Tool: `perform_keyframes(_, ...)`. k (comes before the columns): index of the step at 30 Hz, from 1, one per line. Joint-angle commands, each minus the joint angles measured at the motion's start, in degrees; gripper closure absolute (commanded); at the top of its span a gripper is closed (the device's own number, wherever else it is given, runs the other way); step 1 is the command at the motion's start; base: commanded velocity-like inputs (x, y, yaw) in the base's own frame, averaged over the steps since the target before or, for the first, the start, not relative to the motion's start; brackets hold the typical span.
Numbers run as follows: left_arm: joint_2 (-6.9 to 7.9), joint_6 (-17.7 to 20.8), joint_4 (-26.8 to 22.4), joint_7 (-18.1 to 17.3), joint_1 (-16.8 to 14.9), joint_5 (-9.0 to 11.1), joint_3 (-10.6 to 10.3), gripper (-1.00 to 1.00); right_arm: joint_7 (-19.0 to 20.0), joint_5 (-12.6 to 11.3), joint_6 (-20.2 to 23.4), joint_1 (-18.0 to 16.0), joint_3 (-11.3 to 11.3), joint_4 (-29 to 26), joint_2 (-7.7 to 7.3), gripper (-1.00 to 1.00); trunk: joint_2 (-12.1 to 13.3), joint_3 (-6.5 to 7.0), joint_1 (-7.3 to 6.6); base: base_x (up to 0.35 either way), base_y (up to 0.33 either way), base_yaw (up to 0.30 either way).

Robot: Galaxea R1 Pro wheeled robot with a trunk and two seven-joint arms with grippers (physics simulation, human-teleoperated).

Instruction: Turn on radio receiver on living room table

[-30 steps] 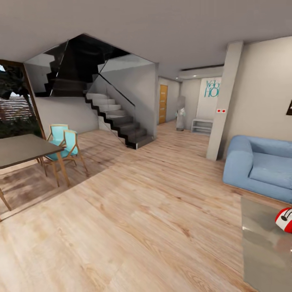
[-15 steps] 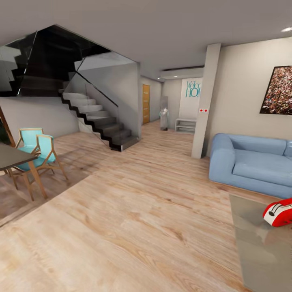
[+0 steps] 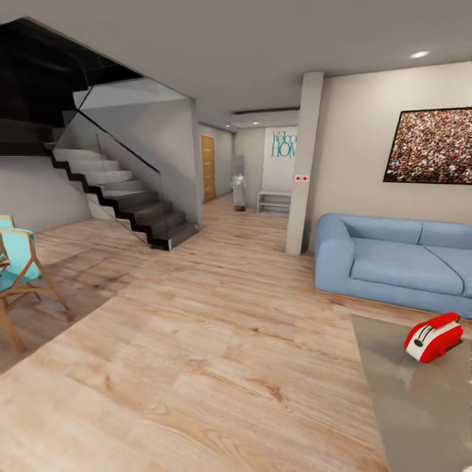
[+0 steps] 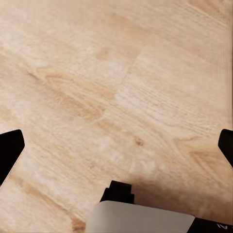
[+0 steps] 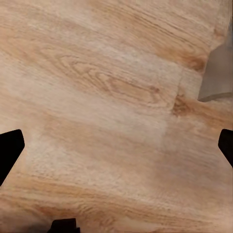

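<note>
Red radio receiver (image 3: 432,337) is sitting at 4 o'clock in the head view, tilted, on the far end of the glossy grey bench (image 3: 419,413). Blue sofa (image 3: 393,262) is standing just behind the bench, crowd picture (image 3: 429,145) hanging above it. Stairs (image 3: 124,200) at 10 o'clock, turquoise chair (image 3: 16,275) at 9. Left claw (image 4: 116,148) and right claw (image 5: 116,148) are both hanging over wood floor (image 3: 196,341), fingers spread wide apart, gripping nothing.

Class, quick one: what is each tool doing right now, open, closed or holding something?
Left tool: open, holding nothing, above the wood floor.
Right tool: open, holding nothing, above the same floor.
</note>
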Motion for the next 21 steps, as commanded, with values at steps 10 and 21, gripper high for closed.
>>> perform_keyframes(10,0.00,0.00,-0.04,0.07,0.00,0.00,0.00,-1.00,0.00,0.00,0.00,0.00,0.00,0.00,0.00,-1.00,0.00,0.00,0.00,0.301,0.095,-0.029)
perform_keyframes(21,0.00,-0.01,0.01,0.08,0.00,0.00,0.00,-1.00,0.00,0.00,0.00,0.00,0.00,0.00,0.00,-1.00,0.00,0.00,0.00,0.306,0.068,-0.010)
